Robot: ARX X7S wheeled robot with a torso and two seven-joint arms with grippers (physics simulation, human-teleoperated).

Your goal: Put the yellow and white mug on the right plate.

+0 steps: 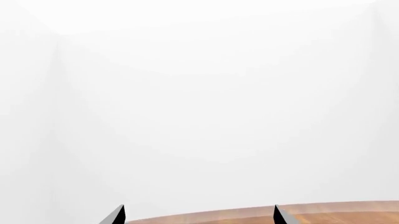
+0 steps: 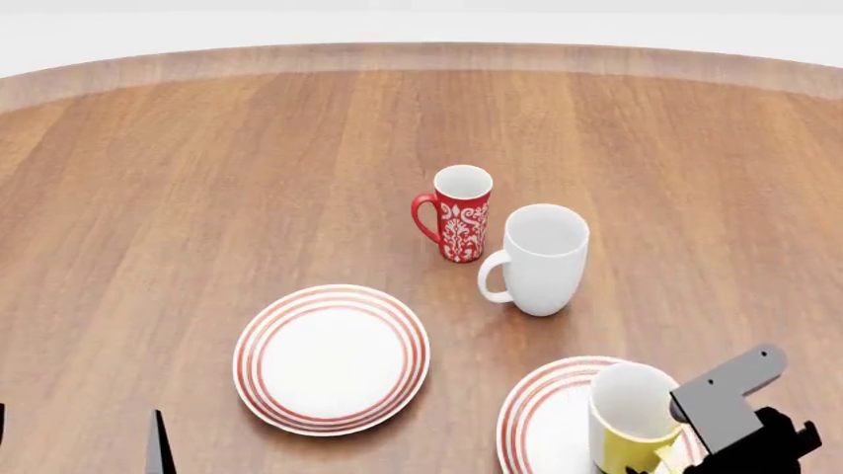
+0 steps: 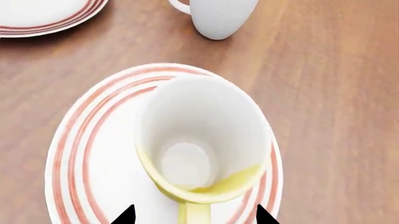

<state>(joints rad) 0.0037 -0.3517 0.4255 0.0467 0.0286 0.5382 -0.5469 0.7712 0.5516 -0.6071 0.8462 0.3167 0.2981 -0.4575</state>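
Note:
The yellow and white mug (image 3: pixel 199 140) stands upright on the right plate (image 3: pixel 81 154), a white plate with thin red rings. Its white inside faces the right wrist camera and its yellow handle points at my right gripper (image 3: pixel 194 217). That gripper is open: its two dark fingertips stand wide apart on either side of the handle without touching it. From the head, the mug (image 2: pixel 630 420) and the plate (image 2: pixel 534 425) lie at the bottom right, by my right arm's wrist (image 2: pixel 737 400). My left gripper (image 1: pixel 199 215) is open and empty, facing a white wall over the table's edge.
A larger white mug (image 2: pixel 540 262) stands just beyond the right plate, with a slim red patterned mug (image 2: pixel 461 212) behind it. The left plate (image 2: pixel 257 355) lies at the front middle. The round wooden table (image 2: pixel 197 178) stretches to the far edge.

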